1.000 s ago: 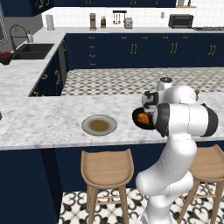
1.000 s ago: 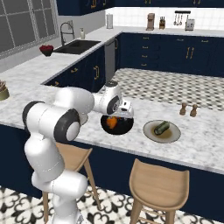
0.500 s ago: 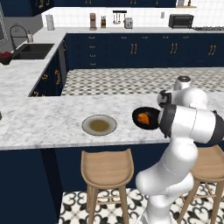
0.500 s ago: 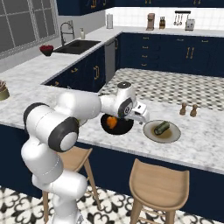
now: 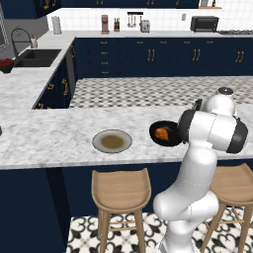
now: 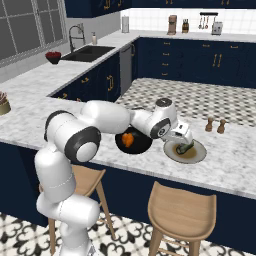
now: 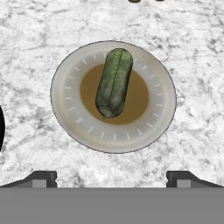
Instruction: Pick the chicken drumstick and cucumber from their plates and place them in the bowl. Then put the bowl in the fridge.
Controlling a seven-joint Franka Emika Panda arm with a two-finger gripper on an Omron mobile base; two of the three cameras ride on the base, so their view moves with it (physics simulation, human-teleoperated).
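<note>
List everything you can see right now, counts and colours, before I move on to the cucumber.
cucumber: one, dark green, lying on the right plate
plates: two, beige-grey with brown centres, on the marble counter; the left one bare
bowl: one, glossy black, between the plates
chicken drumstick: one, orange-brown, in the bowl
salt and pepper shakers: two, brown, behind the right plate
stools: wooden, under the counter
sink: one, dark, back left
pincer: one, open, hovering over the cucumber

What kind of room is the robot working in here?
It looks like a home kitchen. A sink with a tall faucet sits in the marble counter, navy cabinets with gold handles line the far wall, and wooden bar stools stand at the near counter.
</note>
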